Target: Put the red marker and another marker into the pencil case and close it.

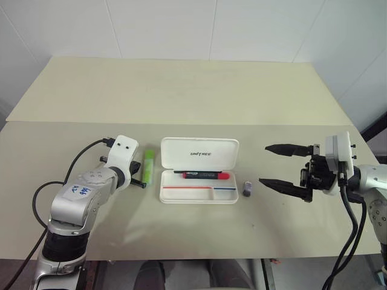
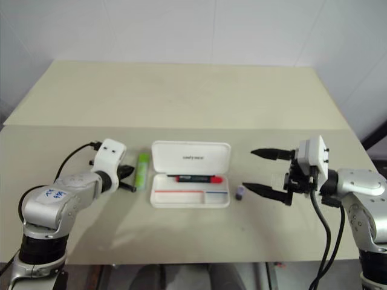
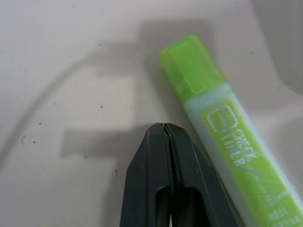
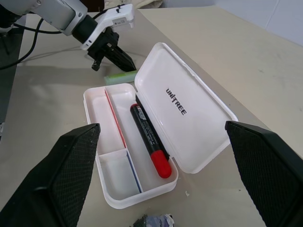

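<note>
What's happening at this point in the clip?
The red marker already lies inside the open pencil case. The left gripper is shut with nothing between its fingers, its tip on the table right beside the green highlighter, which lies left of the case. The right gripper hangs open to the right, near a small dark cylinder.

A broad, pale beige table (image 1: 181,90) with a matte top stood against a white wall (image 1: 181,24), a faint seam running across it from side to side. On it lay a small, stubby dark grey cylinder (image 1: 247,188), on its side, alone on the bare surface nearer the robot's right side.
</note>
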Robot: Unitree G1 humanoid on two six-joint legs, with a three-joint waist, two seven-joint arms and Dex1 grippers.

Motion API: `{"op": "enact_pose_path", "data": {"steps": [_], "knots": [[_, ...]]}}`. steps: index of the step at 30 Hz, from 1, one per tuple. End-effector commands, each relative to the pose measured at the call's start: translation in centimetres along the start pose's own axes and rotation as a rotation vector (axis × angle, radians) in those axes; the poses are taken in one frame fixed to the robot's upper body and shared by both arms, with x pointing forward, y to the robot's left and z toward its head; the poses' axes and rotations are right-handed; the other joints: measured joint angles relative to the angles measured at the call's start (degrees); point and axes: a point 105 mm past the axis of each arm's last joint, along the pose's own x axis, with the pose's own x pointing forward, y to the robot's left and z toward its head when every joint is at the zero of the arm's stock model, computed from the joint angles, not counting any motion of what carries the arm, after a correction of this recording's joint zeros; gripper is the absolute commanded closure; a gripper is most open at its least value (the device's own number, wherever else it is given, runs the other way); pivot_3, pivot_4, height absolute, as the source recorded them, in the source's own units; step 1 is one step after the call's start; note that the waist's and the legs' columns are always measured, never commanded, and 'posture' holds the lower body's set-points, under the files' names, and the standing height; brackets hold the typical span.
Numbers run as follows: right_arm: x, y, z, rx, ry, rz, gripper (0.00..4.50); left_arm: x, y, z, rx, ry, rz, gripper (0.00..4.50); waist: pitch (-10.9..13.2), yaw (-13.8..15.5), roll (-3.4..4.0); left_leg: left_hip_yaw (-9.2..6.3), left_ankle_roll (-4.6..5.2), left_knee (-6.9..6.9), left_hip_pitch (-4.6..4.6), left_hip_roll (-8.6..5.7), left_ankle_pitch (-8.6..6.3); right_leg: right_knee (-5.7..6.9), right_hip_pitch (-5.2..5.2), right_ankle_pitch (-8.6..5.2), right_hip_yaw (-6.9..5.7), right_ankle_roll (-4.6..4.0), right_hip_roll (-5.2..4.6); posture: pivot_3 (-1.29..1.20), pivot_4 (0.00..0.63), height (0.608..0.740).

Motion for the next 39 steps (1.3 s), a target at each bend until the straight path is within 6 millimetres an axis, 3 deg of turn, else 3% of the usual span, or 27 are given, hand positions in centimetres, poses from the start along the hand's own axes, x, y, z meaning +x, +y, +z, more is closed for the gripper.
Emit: {"op": "enact_pose_path", "data": {"steps": [1, 9, 16, 21, 25, 35, 39], "knots": [[-0.1, -0.2, 0.8, -0.048, -0.001, -0.001, 0.0, 0.4, 1.2, -0.4, -0.006, -0.005, 0.055, 4.46, 0.0, 0.1, 0.0, -0.01, 0.0, 0.0, 0.0, 0.0, 0.0, 0.0, 0.0, 0.0, 0.0, 0.0, 0.0, 0.0, 0.15, 0.74], [0.0, -0.6, 0.6, -0.049, 0.013, -0.011, 0.0, 1.0, 2.0, 1.5, -0.017, -0.143, 0.097, 4.46, 0.0, 0.0, -0.03, -0.01, 0.0, -0.04, -0.05, 0.0, 0.0, -0.05, -0.03, 0.0, 0.0, -0.01, 0.0, 0.0, 0.15, 0.74], [0.0, -0.6, 0.5, -0.047, 0.025, -0.015, 0.0, 1.5, 4.2, 1.3, -0.098, -0.119, 0.177, 4.46, 0.0, 0.4, -0.06, -0.01, -0.08, -0.22, -0.13, 0.02, -0.13, -0.1, -0.16, 0.05, -0.03, 0.17, 0.01, 0.0, 0.15, 0.74], [0.1, -0.7, 0.4, -0.046, 0.027, -0.015, 0.0, 1.5, 2.4, 2.9, -0.253, -0.218, -0.023, 4.46, 0.0, 0.8, -0.06, -0.01, -0.09, -0.55, -0.15, 0.01, -0.14, -0.1, -0.31, 0.35, -0.08, 0.79, 0.0, 0.0, 0.15, 0.74], [0.0, -0.8, 0.4, -0.046, 0.03, -0.016, 0.0, 1.1, 2.3, 2.9, -0.216, -0.196, -0.024, 3.53, 0.0, 1.3, -0.04, -0.02, -0.15, -0.86, -0.43, 0.01, -0.11, -0.04, -0.75, 0.32, -0.11, 0.73, 0.0, 0.0, 0.15, 0.74], [-0.1, -0.9, 0.2, -0.047, 0.042, -0.021, 0.0, -0.5, 2.2, 4.2, -0.093, -0.237, -0.011, 0.11, 0.0, 2.4, -0.04, -0.03, -0.18, -0.83, -0.89, 0.03, -0.09, 0.01, -1.2, 0.3, -0.17, 0.69, -0.02, 0.0, 0.15, 0.74], [-0.3, -0.9, 0.1, -0.046, 0.047, -0.021, 0.0, -1.1, 2.6, 4.2, 0.006, -0.211, 0.066, 0.02, 0.0, 2.5, -0.04, -0.03, -0.18, -0.8, -0.91, 0.03, -0.09, 0.01, -1.2, 0.3, -0.19, 0.69, -0.02, 0.0, 0.15, 0.74]]}}
